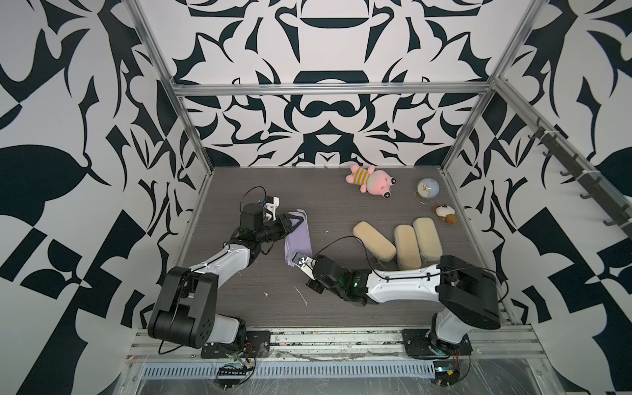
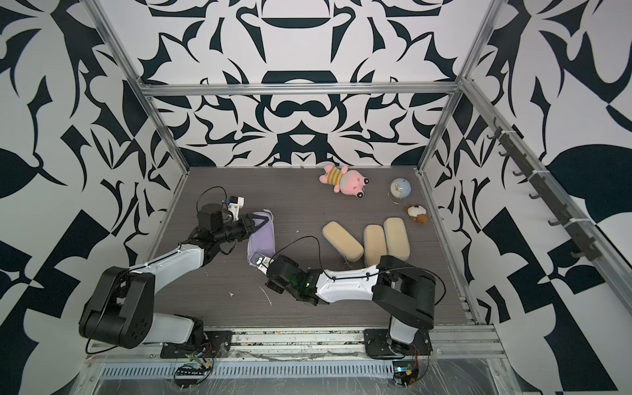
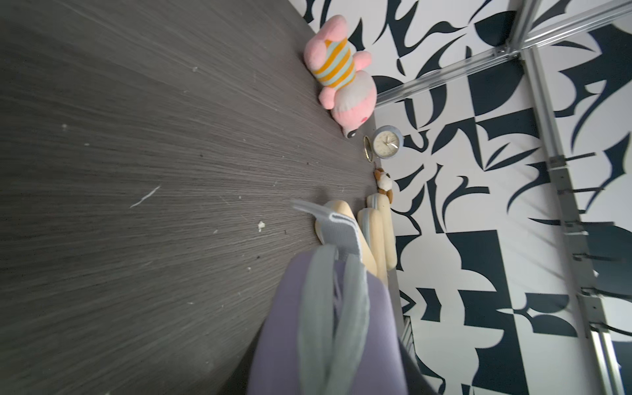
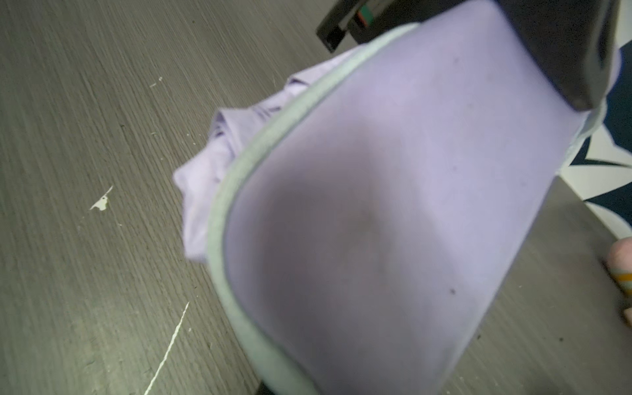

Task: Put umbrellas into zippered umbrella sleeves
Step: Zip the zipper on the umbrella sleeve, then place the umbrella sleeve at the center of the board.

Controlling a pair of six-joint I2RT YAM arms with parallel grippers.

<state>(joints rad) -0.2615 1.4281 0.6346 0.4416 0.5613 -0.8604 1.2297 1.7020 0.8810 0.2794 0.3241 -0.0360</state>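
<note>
Right gripper (image 1: 300, 261), jaws closed, at near end of lavender sleeve (image 1: 302, 240); what it pinches hidden. Lavender umbrella (image 4: 212, 160) fabric bulges out there. Left gripper (image 1: 296, 222), jaws part-spread, clamps sleeve's far end, likely anchoring it. Three beige sleeves (image 1: 407, 246) right, closed, seemingly done.

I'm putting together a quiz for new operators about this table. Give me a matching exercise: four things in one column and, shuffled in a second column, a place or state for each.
Things
1. lavender sleeve
2. beige sleeves
3. pink plush toy
4. clock

Places or states
A. round face, near the back right corner
B. three, closed, lying close together
C. striped shirt, lying by the back wall
D. lavender fabric poking out past its zip edge

Pairs: 1-D, 2-B, 3-C, 4-A
</note>
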